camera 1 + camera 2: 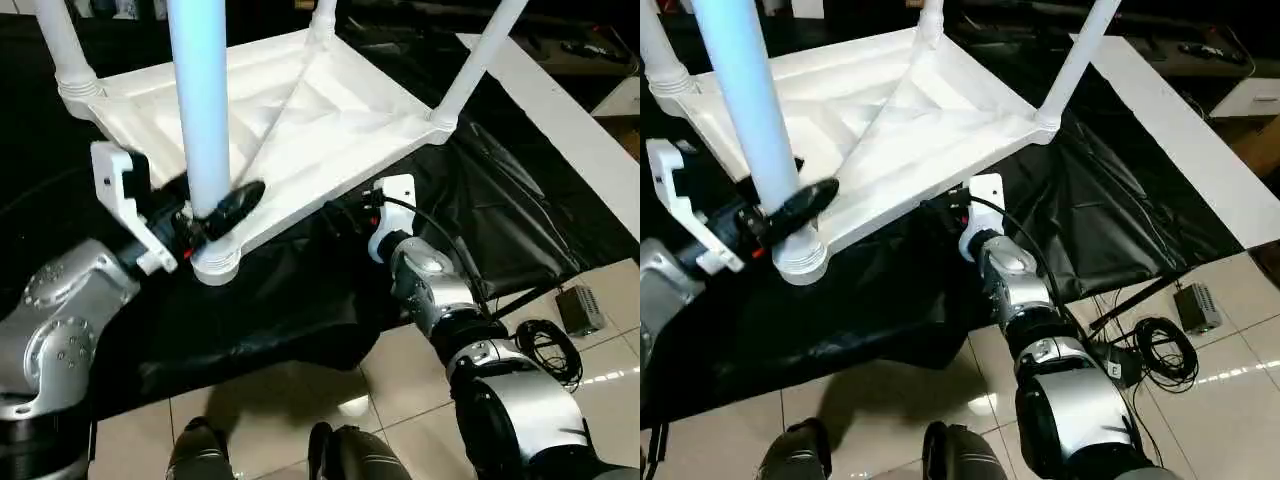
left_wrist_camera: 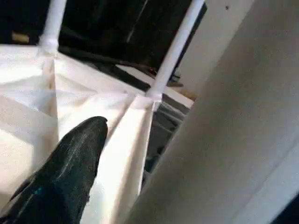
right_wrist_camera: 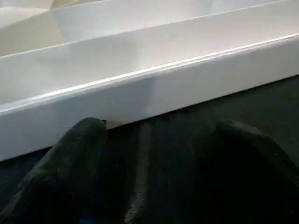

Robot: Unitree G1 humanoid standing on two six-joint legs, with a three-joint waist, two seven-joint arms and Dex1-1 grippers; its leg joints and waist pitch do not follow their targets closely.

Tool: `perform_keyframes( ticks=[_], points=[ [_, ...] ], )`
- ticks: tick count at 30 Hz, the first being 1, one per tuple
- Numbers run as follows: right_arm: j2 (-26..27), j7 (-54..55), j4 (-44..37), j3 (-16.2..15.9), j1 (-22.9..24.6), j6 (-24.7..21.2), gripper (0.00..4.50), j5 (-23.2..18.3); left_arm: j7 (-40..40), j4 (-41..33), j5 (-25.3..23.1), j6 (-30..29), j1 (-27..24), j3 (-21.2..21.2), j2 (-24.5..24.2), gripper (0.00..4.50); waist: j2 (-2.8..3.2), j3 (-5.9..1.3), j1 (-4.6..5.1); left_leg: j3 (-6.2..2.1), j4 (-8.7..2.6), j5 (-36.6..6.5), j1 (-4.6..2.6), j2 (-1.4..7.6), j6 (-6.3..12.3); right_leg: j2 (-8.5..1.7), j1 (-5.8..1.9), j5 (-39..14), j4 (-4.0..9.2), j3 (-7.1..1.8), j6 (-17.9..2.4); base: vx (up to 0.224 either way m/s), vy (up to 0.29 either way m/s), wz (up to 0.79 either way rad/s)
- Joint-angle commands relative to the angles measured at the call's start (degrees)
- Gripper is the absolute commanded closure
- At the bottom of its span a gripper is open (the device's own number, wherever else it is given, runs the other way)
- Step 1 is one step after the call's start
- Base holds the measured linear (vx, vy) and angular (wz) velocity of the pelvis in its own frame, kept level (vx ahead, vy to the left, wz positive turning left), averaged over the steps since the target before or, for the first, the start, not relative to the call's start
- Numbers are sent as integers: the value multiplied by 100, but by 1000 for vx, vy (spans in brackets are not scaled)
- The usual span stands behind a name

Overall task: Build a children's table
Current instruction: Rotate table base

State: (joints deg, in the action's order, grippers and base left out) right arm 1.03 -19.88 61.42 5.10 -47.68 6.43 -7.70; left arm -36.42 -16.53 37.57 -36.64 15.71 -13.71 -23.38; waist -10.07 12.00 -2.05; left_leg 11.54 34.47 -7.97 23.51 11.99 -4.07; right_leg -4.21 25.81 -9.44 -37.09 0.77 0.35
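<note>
Left gripper (image 1: 215, 212) jaws apart around upright near leg (image 1: 203, 110); right gripper (image 1: 362, 212) jaws apart, table edge (image 1: 300, 215) at 12 o'clock.

Lab: black-draped bench (image 1: 300, 300), tiled floor (image 1: 400, 400), loose cables (image 1: 545, 345).

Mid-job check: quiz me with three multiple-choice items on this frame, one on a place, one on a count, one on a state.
1. The left pincer is at:
A. the nearest leg's base
B. the far right leg
C. the floor

2. Legs standing in the tabletop:
A. two
B. three
C. four

3. The right pincer is:
A. shut on a leg
C. open by the tabletop's near edge
B. gripping a cable

Key: 1 A, its fingers flank the nearest leg; 2 C, one leg rises at each corner; 3 C, fingers apart, holding nothing.
</note>
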Motion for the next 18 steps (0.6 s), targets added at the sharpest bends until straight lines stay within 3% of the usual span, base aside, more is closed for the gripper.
perform_keyframes(
  ticks=[1, 7, 10, 18],
  points=[
    [-46, -132, 22, -7, 38, -113, 32, 32, -57, -292, 38, -209, -88, 296, -17, 2, 320, -660, -14, -29, -370, -1025, -229, 62, -237, -194, -284, -512, 295, -142, -1099, 0, 0, 0],
    [-16, -353, -40, -103, 77, -115, 32, 31, -454, -742, -117, -223, -258, 853, -279, 2, 320, -627, -12, -41, -387, -1215, -226, 73, -272, -212, -285, -840, 332, -141, -1051, 0, 0, 0],
    [-19, -450, -32, -153, 97, -98, 32, 74, -697, -900, 73, -303, -272, 1050, -386, 2, 310, -631, 0, -43, -386, -1227, -222, 65, -325, -213, -285, -892, 334, -140, -1045, 0, 0, 0],
    [12, -789, -108, -258, 140, -83, 32, 110, -768, -1191, 164, -410, -38, 1626, -228, 2, 305, -641, 21, -35, -370, -1082, -213, 73, -296, -215, -308, -658, 311, -150, -1135, 0, 0, 0]
  ],
)
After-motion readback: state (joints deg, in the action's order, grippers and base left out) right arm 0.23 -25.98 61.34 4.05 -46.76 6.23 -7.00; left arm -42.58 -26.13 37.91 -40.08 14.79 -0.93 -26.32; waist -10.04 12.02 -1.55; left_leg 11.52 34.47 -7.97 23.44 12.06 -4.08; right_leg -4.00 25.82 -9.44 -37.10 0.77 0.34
